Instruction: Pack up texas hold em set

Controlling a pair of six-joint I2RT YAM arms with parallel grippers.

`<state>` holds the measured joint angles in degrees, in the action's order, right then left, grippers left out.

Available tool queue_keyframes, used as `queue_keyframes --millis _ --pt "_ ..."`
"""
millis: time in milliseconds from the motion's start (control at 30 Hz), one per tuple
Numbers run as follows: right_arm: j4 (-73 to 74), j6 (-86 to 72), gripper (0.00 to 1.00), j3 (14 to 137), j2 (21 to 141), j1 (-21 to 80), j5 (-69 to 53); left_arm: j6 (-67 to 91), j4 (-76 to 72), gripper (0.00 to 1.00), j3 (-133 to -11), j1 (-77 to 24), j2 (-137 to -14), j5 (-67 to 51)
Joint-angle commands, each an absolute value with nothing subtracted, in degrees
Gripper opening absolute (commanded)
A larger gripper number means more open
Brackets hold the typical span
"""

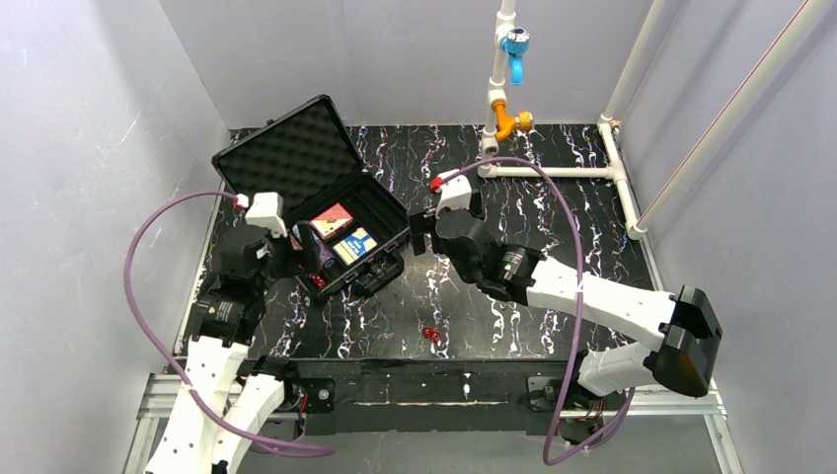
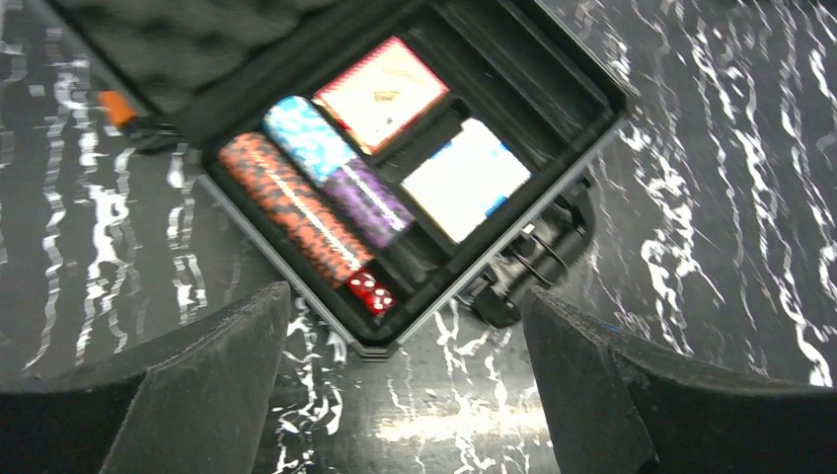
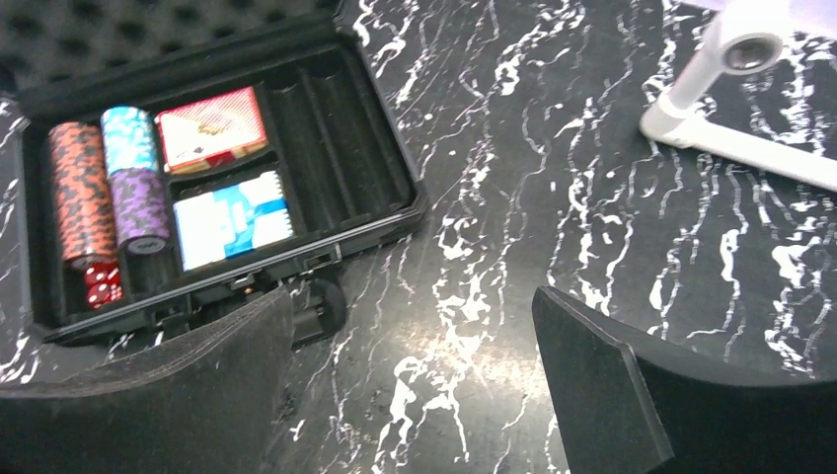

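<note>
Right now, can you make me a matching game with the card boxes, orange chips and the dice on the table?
Things: 1 red card box; 2 blue card box; 3 orange chip stack; 4 loose red dice.
Places: A on the table, outside the case; B case's middle, handle end; C case's outermost slot, a die at its end; D case's middle, lid end.
Pairs: 1-D, 2-B, 3-C, 4-A.

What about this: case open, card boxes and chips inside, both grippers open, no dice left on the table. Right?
Wrong on the dice: the top external view shows red dice on the table, outside the black case. Otherwise yes: case open, red card box, blue card box and chip stacks inside, left gripper and right gripper open.
</note>
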<state>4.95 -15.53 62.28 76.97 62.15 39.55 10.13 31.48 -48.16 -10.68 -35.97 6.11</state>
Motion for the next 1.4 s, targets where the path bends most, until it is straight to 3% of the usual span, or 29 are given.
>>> queue_keyframes --millis 0,467,733,1367 --pt "-3.48 -12.04 0.98 59.99 74.35 62.05 47.41 8.54 29.59 0.85 -48.98 -11.97 -40.07 -7.03" --pt "-7.65 -16.08 0.98 53.41 71.02 61.87 65.58 14.53 33.13 0.8 -51.41 -29.23 -54.84 -0.83" --pt "-11.29 -20.69 0.98 50.11 70.44 62.49 81.85 38.4 34.72 0.74 -49.93 -36.41 -60.36 8.49" --pt "-12.66 -21.14 0.98 47.92 68.51 62.99 83.57 81.92 45.08 0.65 -60.68 -57.29 -82.85 17.82"
